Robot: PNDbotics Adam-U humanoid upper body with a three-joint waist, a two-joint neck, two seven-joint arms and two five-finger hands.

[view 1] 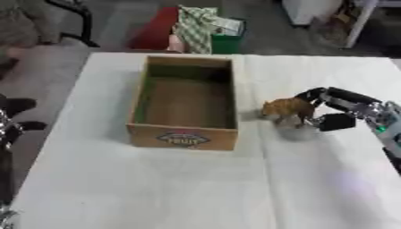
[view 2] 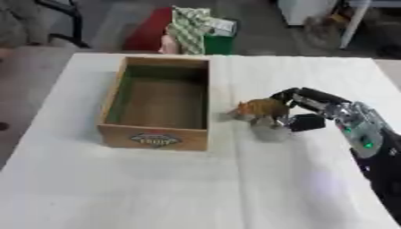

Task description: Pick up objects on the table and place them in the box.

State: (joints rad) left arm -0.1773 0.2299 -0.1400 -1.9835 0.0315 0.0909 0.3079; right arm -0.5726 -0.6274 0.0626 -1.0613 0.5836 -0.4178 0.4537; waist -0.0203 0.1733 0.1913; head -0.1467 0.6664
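A brown toy animal (view 1: 287,108) stands just right of the wooden box (view 1: 138,105), which is open-topped and empty inside, with a label on its near wall. My right hand (view 2: 313,107) comes in from the right. Its fingers curl over the toy's back and rear, and the thumb sits below, against the toy's hind end. A grey shadow lies on the white table (view 1: 156,188) under the toy. Dark and silver parts of my left hand (view 1: 9,127) show at the left edge of the left eye view, off the table.
The box sits in the far middle of the cloth-covered table. Beyond the far edge, on the floor, are a red and green pile with checked cloth (view 1: 196,29) and a white furniture leg (view 1: 356,22). The table's right edge runs close behind my right forearm.
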